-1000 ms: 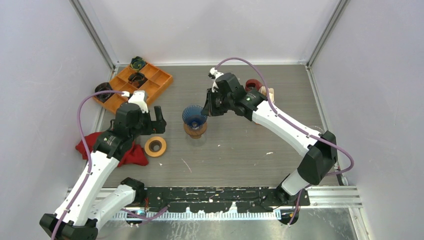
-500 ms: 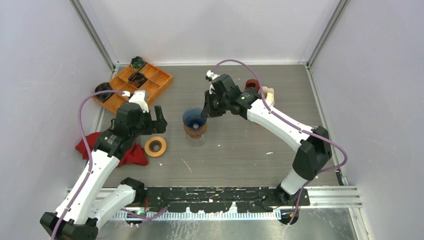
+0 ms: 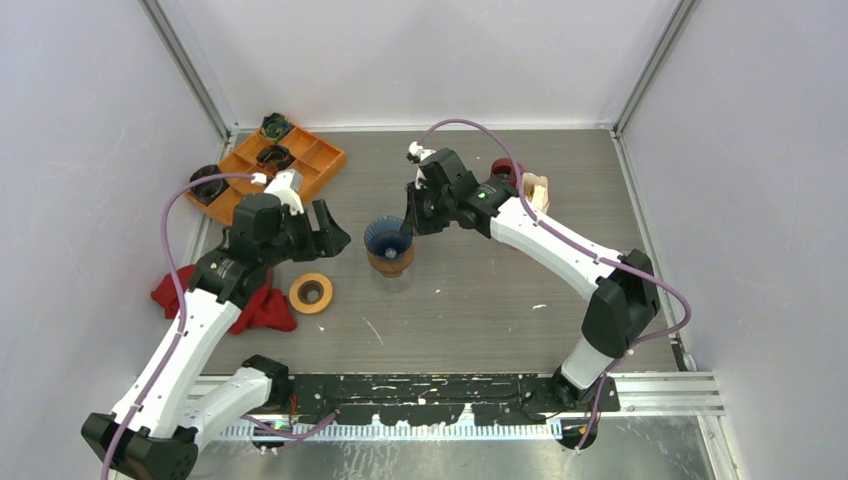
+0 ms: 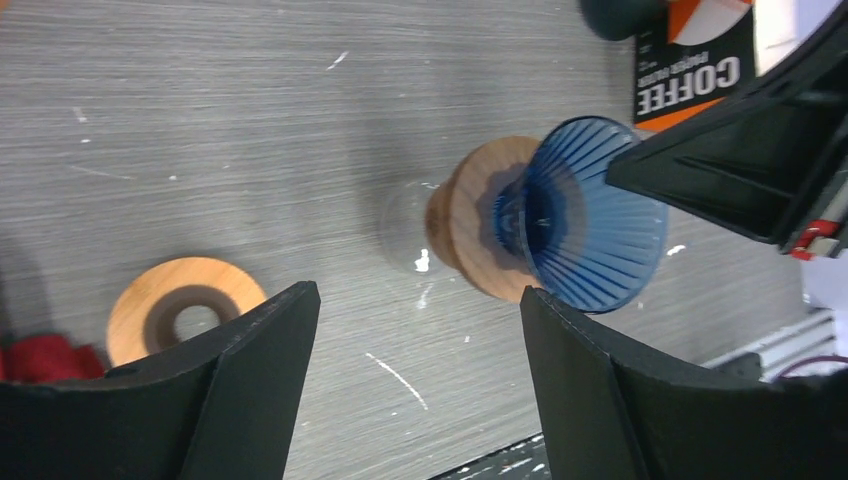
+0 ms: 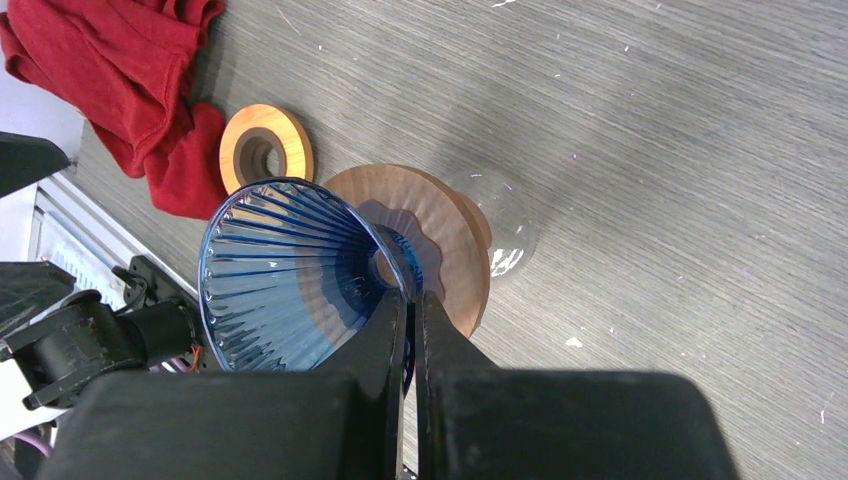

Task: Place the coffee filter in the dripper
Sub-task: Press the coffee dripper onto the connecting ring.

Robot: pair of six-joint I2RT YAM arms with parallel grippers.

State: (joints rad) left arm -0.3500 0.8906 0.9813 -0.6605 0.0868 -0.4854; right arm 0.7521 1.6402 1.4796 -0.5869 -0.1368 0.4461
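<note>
**Dripper (image 3: 388, 238) gripped at its rim, filter not yet inside**

Cloth, red and crumpled (image 3: 262, 308), lay at the far left of the grey surface (image 3: 480, 290), partly under the left arm (image 3: 190, 330). Behind it, in the far left corner, sat an orange tray (image 3: 318, 160) with dark items in some of its compartments. The left jaws hung above the surface, spread wide and holding nothing. In the left wrist view they framed a wooden ring (image 3: 311, 293) on one side and the dripper on the other, touching neither. The ring lay flat just beside the cloth, between it and the dripper.

The dripper stood upright near the middle of the surface. It was a blue ribbed cone on a round wooden collar, with a clear glass foot below. The right jaws came in from its right side and were closed almost completely. In the right wrist view the cone's wall appeared pinched between them at the rim.

Further right, near the back of the surface, a dark red round object (image 3: 505, 168) sat behind the right arm (image 3: 560, 250). The left wrist view showed a filter pack (image 4: 690, 75) printed "COFFEE" lying beyond the dripper, apart from it. I could not make out a single loose filter.
</note>
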